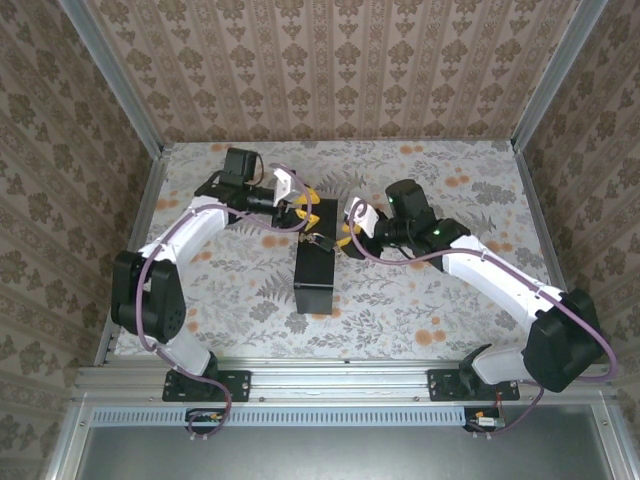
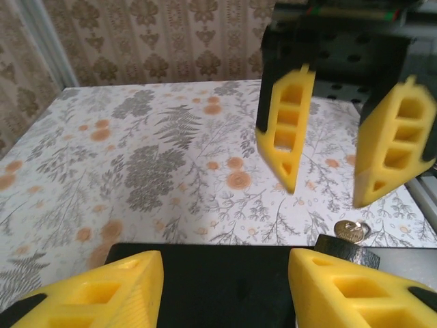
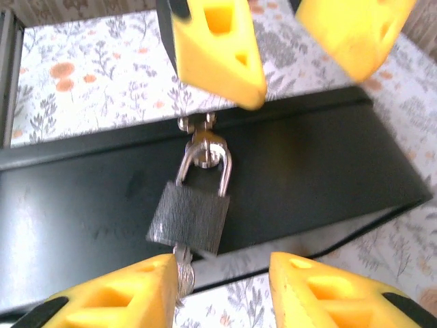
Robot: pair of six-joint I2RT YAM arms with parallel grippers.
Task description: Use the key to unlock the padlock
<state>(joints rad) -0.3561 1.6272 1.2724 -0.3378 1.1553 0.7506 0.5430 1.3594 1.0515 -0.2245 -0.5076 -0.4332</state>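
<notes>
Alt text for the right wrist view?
A dark padlock hangs by its shackle from the hasp of a black box, a key in its underside. The open right gripper flanks the key; the left gripper hovers above.

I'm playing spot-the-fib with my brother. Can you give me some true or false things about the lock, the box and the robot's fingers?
1. The padlock hangs on the front of the black box. True.
2. A key sticks in the bottom of the padlock. True.
3. The padlock's shackle has swung open. False: both its legs seem to sit in the lock's body.
4. The robot's fingers are red. False: they are yellow.
5. The right arm's fingers squeeze the padlock. False: they are spread apart just below it.
</notes>
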